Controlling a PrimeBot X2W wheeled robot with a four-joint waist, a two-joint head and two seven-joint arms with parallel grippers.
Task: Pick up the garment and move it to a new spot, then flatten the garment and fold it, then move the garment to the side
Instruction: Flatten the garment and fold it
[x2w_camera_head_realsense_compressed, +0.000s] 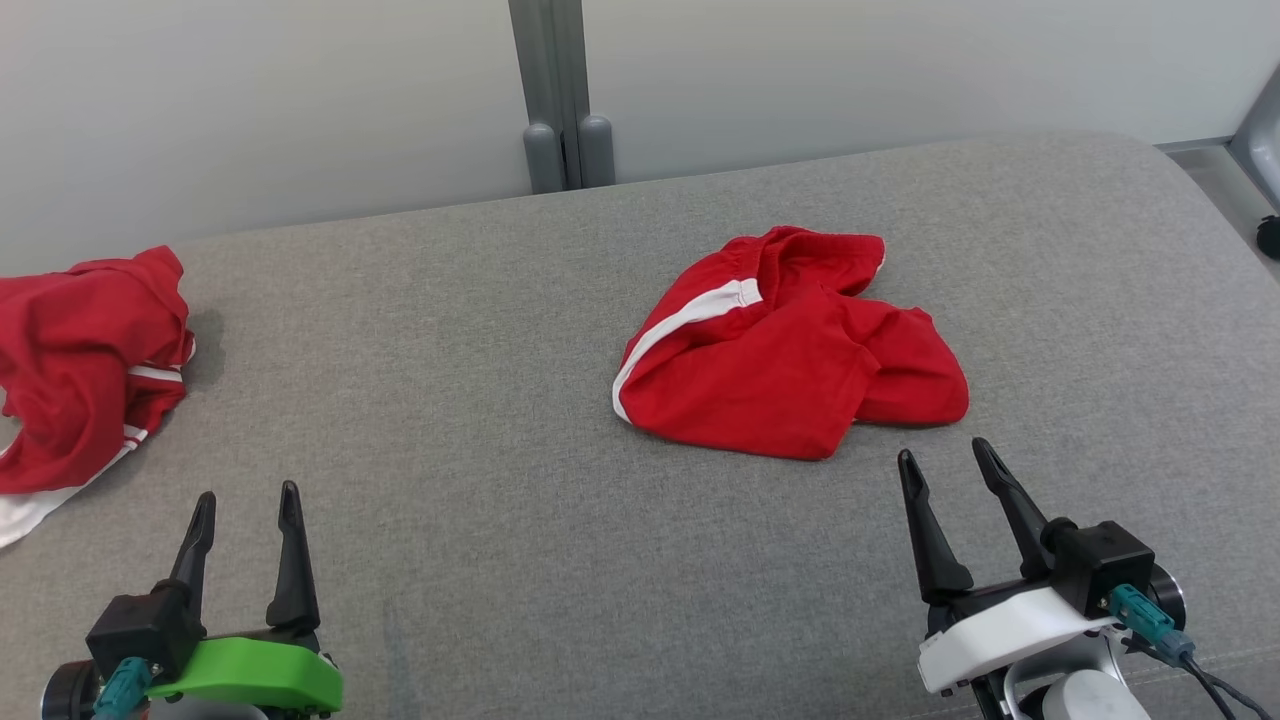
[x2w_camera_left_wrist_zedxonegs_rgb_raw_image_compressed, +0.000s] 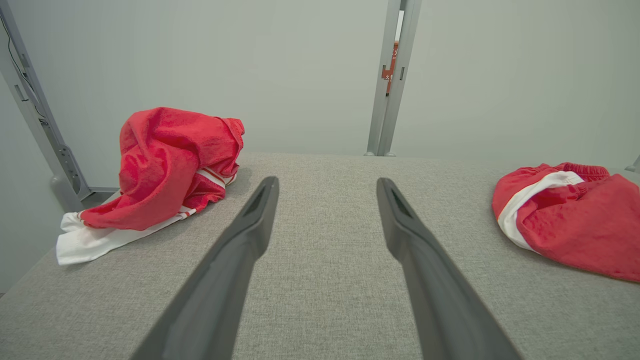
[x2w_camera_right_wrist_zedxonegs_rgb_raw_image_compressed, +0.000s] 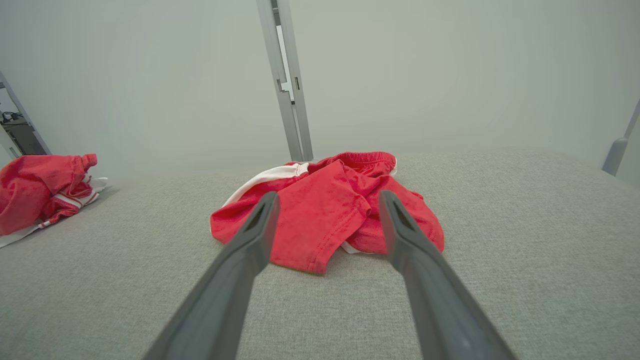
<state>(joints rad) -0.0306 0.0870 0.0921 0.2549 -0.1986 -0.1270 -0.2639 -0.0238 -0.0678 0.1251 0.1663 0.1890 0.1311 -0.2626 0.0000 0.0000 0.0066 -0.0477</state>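
Shorts (x2w_camera_head_realsense_compressed: 790, 350), red and crumpled, lie before the right gripper (x2w_camera_head_realsense_compressed: 943, 452); it and the left gripper (x2w_camera_head_realsense_compressed: 248, 492) are spread, empty.

Bare grey counter (x2w_camera_head_realsense_compressed: 480, 420) lay open between the crumpled red garment (x2w_camera_head_realsense_compressed: 790, 350) at centre-right and a second red heap (x2w_camera_head_realsense_compressed: 80, 370) at the far left; a grey post (x2w_camera_head_realsense_compressed: 560, 100) stood behind.
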